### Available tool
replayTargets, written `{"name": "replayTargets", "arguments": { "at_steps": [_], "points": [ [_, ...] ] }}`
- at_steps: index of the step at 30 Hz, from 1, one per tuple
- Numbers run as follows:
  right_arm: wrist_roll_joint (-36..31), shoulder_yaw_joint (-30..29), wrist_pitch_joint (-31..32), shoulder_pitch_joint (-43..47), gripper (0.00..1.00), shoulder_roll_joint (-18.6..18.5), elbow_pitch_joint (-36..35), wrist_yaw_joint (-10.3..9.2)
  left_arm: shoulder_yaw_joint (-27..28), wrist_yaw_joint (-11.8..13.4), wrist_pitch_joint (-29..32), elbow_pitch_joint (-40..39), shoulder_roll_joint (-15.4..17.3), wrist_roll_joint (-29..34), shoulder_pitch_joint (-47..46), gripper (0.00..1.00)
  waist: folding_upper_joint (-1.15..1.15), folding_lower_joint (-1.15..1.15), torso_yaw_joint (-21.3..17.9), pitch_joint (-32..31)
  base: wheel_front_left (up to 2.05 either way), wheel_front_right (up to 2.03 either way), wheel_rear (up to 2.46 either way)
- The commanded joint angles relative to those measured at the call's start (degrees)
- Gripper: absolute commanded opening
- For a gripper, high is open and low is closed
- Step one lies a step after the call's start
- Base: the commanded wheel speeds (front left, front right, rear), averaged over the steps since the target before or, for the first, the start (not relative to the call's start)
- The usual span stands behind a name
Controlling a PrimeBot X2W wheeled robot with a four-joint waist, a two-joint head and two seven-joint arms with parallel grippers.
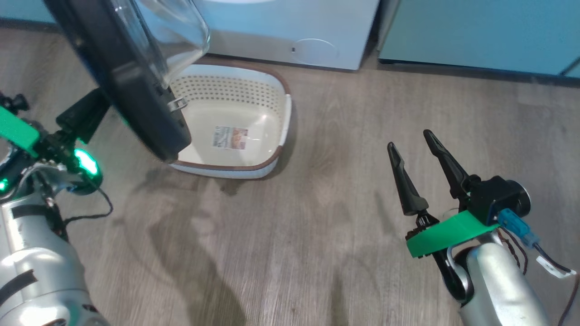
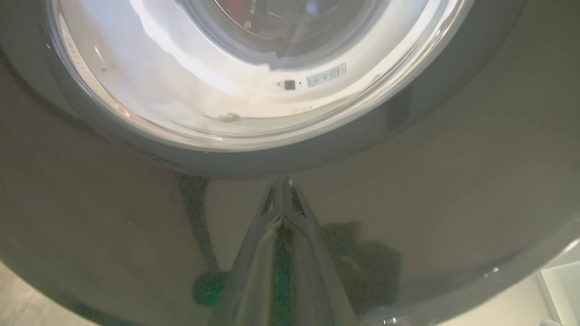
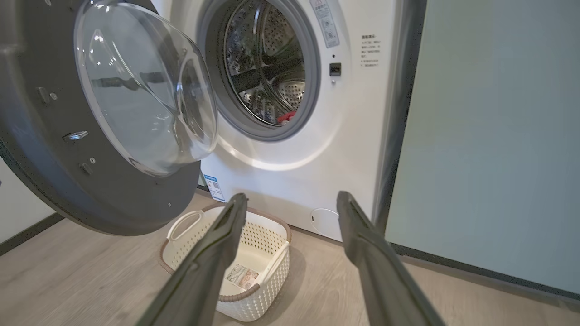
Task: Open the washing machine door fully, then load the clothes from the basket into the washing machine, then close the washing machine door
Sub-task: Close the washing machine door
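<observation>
Glass, clear and domed, is bulging from the middle of the washing machine door (image 3: 145,90), whose wide black rim is standing swung out from the washing machine (image 3: 290,181). The left pincer (image 2: 282,181) is pinching its 2 dark tapered fingers tight together on nothing, their tips meeting their own reflection on the door's glossy outer face. The right pincer (image 1: 408,139) is hanging above the wood-grain floor (image 1: 317,235) with its 2 long pointed fingers spread wide and nothing between them. The basket (image 1: 284,117), cream perforated plastic with rounded corners and a brown rim, is sitting on the floor just in front of the machine and partly under the door. A paper label (image 1: 230,137) is showing on its smooth base. Inside the punched steel drum (image 3: 267,68), a small red patch of the clothes (image 3: 286,117) is lying at the bottom. A round white cap (image 1: 316,50) is sitting low on the machine's front, near a matte pale teal cabinet (image 3: 489,136).
</observation>
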Motion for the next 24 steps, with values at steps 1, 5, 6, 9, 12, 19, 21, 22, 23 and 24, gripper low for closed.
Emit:
{"name": "replayTargets", "arguments": {
  "at_steps": [1, 5, 6, 9, 12, 19, 21, 22, 23, 24],
  "points": [
    [0.35, 1.04, -0.49, -0.03, 1.00, 0.55, -1.64, -0.01, 0.03, -0.51, 0.80, -2.47, 1.31, -0.72, 0.07, 0.00, 0.00, 0.00, -1.57, 0.19, 0.00, 0.00, 0.00],
    [0.38, 0.91, -0.51, -0.08, 1.00, 0.73, -2.23, -0.01, -1.13, -0.51, 0.77, -3.19, -0.01, -2.30, 0.34, 0.00, 0.00, 0.00, -4.28, 0.82, 0.00, 0.00, 0.00],
    [0.44, 0.90, -0.52, -0.10, 1.00, 0.78, -2.41, -0.01, -1.48, -0.51, 0.65, -3.07, -0.23, -2.62, 0.36, 0.00, 0.00, 0.00, -5.03, 1.01, 0.00, 0.00, 0.00],
    [0.62, 0.85, -0.52, -0.17, 1.00, 0.89, -2.93, -0.01, -2.87, -0.51, -0.43, -3.16, -0.61, -2.70, 0.23, 0.00, 0.00, 0.00, -7.32, 1.91, 0.00, 0.00, 0.00],
    [0.69, 0.73, -0.52, -0.07, 1.00, 0.96, -3.33, -0.01, -3.33, -0.51, -3.08, -2.64, -0.80, -3.27, -0.78, 0.00, 0.00, 0.00, -9.60, 2.97, 0.00, 0.00, 0.00],
    [1.82, 0.35, -0.53, 0.15, 1.00, 1.04, -4.52, -0.01, -1.79, -0.26, -10.40, 0.05, -0.91, -5.16, -5.03, 0.00, 0.00, 0.00, -14.99, 6.11, 0.00, 0.00, 0.00],
    [2.52, 0.14, -0.53, 0.46, 1.00, 1.05, -4.91, -0.01, -0.90, -0.27, -13.50, 1.63, -0.92, -5.49, -7.05, 0.00, 0.00, 0.00, -16.95, 7.30, 0.00, 0.00, 0.00],
    [2.80, 0.24, -0.53, 0.50, 1.00, 1.05, -5.01, -0.01, -0.76, -0.29, -14.16, 2.08, -0.89, -5.55, -7.59, 0.00, 0.00, 0.00, -17.66, 7.63, 0.00, 0.00, 0.00],
    [3.08, 0.42, -0.53, 0.49, 1.00, 1.05, -5.13, -0.01, -0.64, -0.32, -14.95, 2.45, -0.79, -5.46, -8.07, 0.00, 0.00, 0.00, -18.36, 7.99, 0.00, 0.00, 0.00],
    [3.42, 0.62, -0.53, 0.44, 1.00, 1.05, -5.27, -0.01, -0.51, -0.34, -15.82, 2.81, -0.66, -5.31, -8.55, 0.00, 0.00, 0.00, -19.04, 8.32, 0.00, 0.00, 0.00]
  ]
}}
